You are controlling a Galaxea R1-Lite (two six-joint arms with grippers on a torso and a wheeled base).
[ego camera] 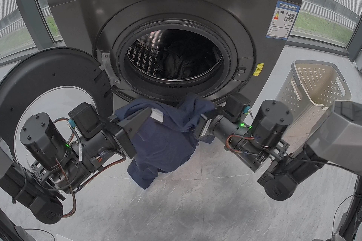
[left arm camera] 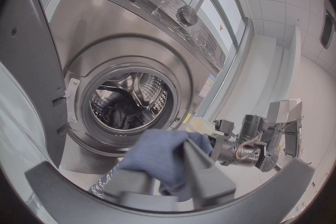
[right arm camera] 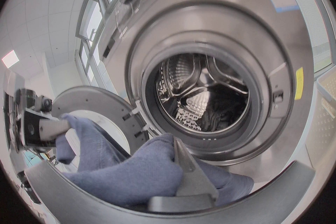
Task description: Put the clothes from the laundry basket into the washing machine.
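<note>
1. At the far left the round door [ego camera: 45, 76] of the washing machine [ego camera: 249, 23] is swung fully open, so the way to the drum is free.
2. The left gripper [ego camera: 145, 117] is just in front of the door's inner edge. Its fingers are slightly open at the left end of the blue garment [ego camera: 166, 140].
3. The garment is in the air, below and just in front of the opening [ego camera: 173, 53]. It is stretched between the 2 grippers, so its long axis runs left to right, across the opening and not into it. A loose part hangs down toward the floor [ego camera: 211, 196].
4. The opening lies ahead of and above the garment. Dark clothes [ego camera: 184, 59] lie at the bottom of the drum.
5. The right gripper [ego camera: 201, 123] pinches the right end of the garment. This end rises close to the lower rim of the opening, so I judge that the right arm is a little nearer to the drum than the left.
6. At the far right the laundry basket [ego camera: 316, 83] stands beside the machine, tilted, well apart from both grippers.
7. My judgement: the coming move needs both ends to go up and forward together, and the hanging part may catch on the lower rim.
8. The head view shows how low the loose part hangs. Each wrist view looks deeper into the drum and shows the cloth folded over that gripper's own finger, with the other gripper farther off at the opposite end.
</note>
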